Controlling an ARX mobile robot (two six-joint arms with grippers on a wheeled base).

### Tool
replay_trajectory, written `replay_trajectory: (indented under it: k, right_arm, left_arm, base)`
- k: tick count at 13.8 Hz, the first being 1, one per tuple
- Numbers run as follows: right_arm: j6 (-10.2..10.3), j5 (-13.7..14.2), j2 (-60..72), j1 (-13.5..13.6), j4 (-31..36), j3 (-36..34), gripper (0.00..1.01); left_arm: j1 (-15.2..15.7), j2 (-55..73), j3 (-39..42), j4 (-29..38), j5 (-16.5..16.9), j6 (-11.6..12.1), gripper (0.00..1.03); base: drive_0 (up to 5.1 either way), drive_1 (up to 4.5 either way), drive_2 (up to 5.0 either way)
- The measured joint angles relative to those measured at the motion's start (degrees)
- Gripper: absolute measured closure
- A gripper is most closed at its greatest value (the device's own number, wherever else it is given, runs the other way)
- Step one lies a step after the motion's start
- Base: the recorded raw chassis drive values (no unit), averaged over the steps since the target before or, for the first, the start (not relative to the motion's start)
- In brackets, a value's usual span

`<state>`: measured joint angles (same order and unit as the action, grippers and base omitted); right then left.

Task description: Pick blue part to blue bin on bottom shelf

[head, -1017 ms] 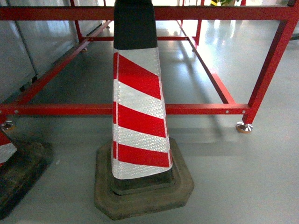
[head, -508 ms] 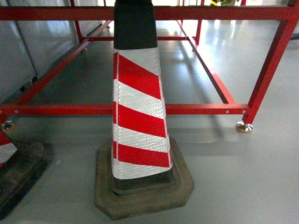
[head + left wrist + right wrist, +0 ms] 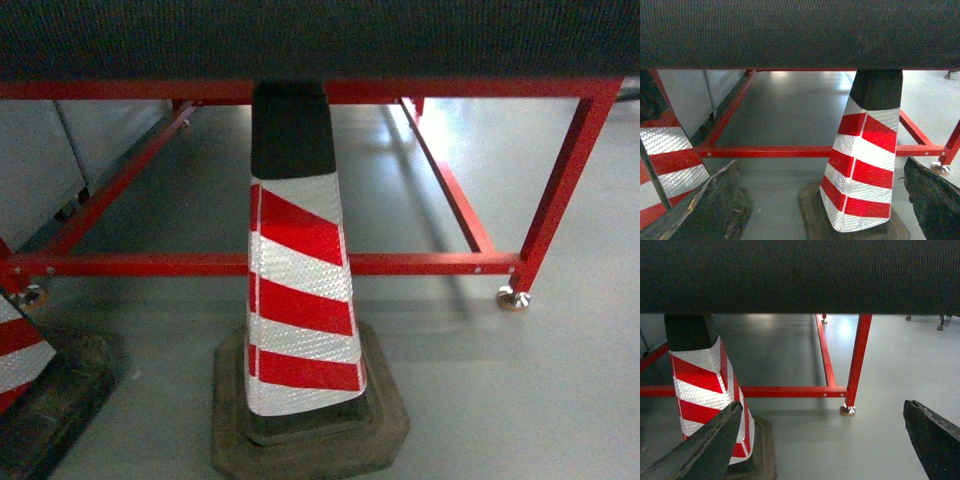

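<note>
1. Ahead of both your grippers, the traffic cone point(image 3: 298, 300) wears glossy red and white reflective bands with a fine prismatic texture; its top is matt black.
2. The cone base point(image 3: 310, 440) looks like rough, dull rubber, scuffed and dirty.
3. The frame point(image 3: 420, 264) is smooth red-painted metal with shiny metal feet.
4. The floor point(image 3: 520, 400) is smooth, grey and faintly glossy.
5. Your left gripper fingers point(image 3: 705, 210) look worn, rough and black.
6. Above them, a wide piece of material point(image 3: 800, 275) shows a dark, woven, matt texture.

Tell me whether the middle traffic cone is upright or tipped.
Upright. The striped cone stands on its dark base, which lies flat on the grey floor, in front of the red frame.
</note>
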<state>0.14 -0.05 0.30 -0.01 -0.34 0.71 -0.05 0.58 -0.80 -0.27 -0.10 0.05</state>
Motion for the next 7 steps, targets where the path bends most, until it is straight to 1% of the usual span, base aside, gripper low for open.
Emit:
replay_trajectory:
  k: [7]
  right_arm:
    - [0.0, 0.1, 0.0, 0.0, 0.0, 0.0, 0.03]
  left_arm:
    - [0.0, 0.0, 0.0, 0.0, 0.1, 0.0, 0.05]
  base:
    - [0.0, 0.0, 0.0]
